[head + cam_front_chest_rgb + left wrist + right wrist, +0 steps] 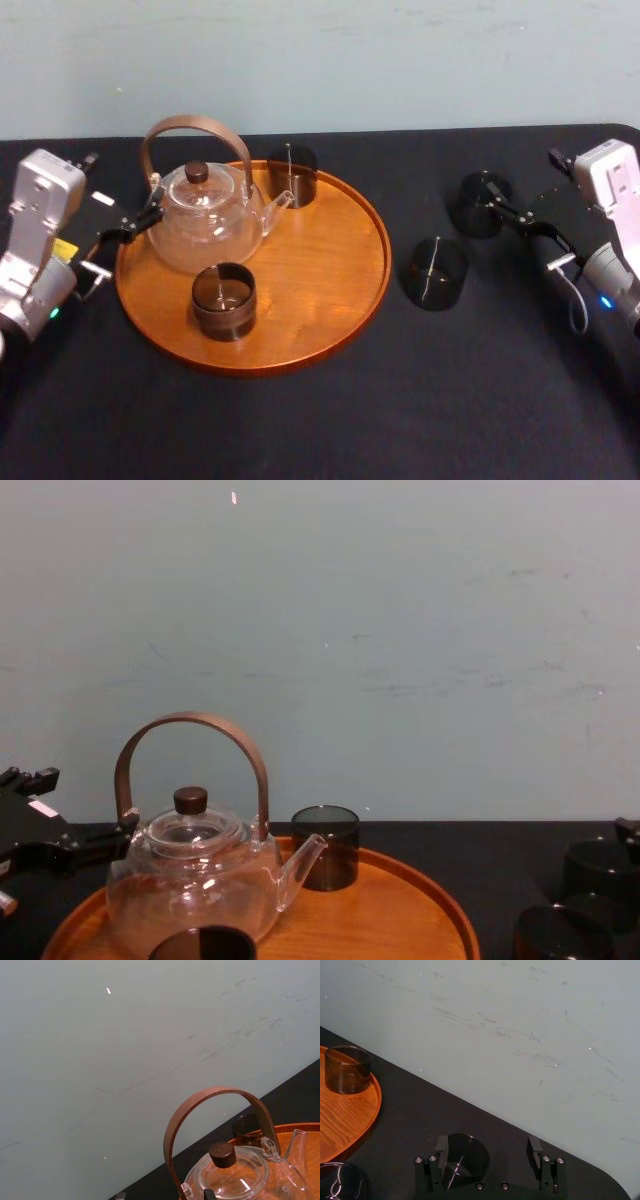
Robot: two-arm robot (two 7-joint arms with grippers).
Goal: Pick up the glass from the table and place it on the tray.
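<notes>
Your right gripper (487, 1144) has its jaws apart, higher than the glass (465, 1157) on the table (410, 1105) — it isn't between them yet. Centre it before you close, then lift clear of the tray (350, 1115) rim — left gripper (150, 212) sits beside the teapot (205, 225).

Black thin fingers on the left hand (140, 218), black bracket, small white patch just behind the hand. Further behind it a boxy light-grey wrist housing (45, 195), a yellow label (66, 248), then a rounded silver-grey joint (35, 300) with a tiny green light (52, 312). The right hand (508, 205) has the same black fingers and bracket. Behind it a pinkish-white box housing (612, 172), a grey round joint with a blue light (603, 302), a thin grey cable (577, 300) looped alongside. Right wrist view: square black pads (441, 1144) at the tips, round silver screws (545, 1158) at each finger base, two more on the bar between.
</notes>
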